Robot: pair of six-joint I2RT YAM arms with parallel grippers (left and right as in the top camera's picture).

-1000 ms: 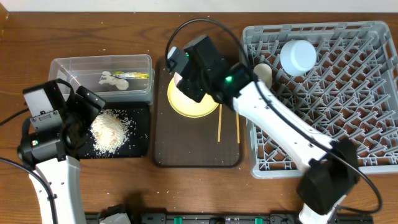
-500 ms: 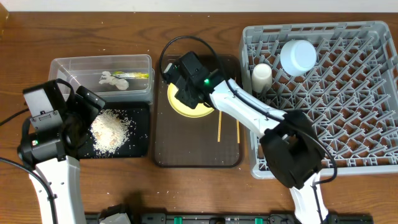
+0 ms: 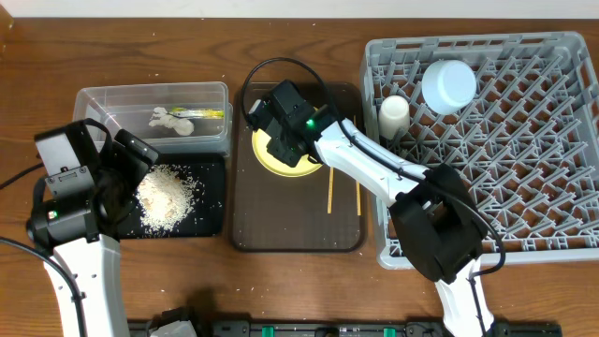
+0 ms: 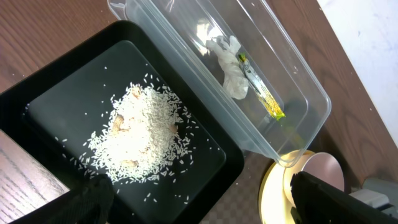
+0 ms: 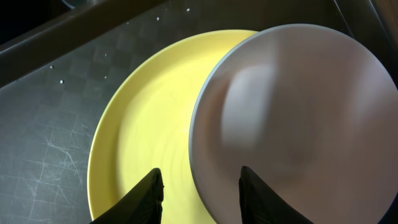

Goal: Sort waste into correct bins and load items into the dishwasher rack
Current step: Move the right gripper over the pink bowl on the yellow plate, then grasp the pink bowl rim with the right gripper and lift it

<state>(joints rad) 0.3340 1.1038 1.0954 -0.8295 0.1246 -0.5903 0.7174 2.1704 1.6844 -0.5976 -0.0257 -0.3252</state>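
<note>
2 chopsticks (image 3: 329,192) parallel, long axes front-to-back; left tool (image 4: 205,199) wide, right tool (image 5: 202,193) astride bowl (image 5: 292,118) rim, grip unclear.

- Your brown wooden table (image 3: 187,271) shows clear grain under even light.
- Beyond the table's far edge runs a pale strip (image 3: 140,7), wall or floor unclear.
- A dark rail (image 3: 309,329) lines its near edge.

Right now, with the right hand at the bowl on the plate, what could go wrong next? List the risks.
1. The right hand straddles only the thin rim of the bowl; such a pinch may slip or tip it on lifting.
2. The bowl sits off-centre on the plate, so a tug could drag the plate toward the chopsticks beside it.
</note>
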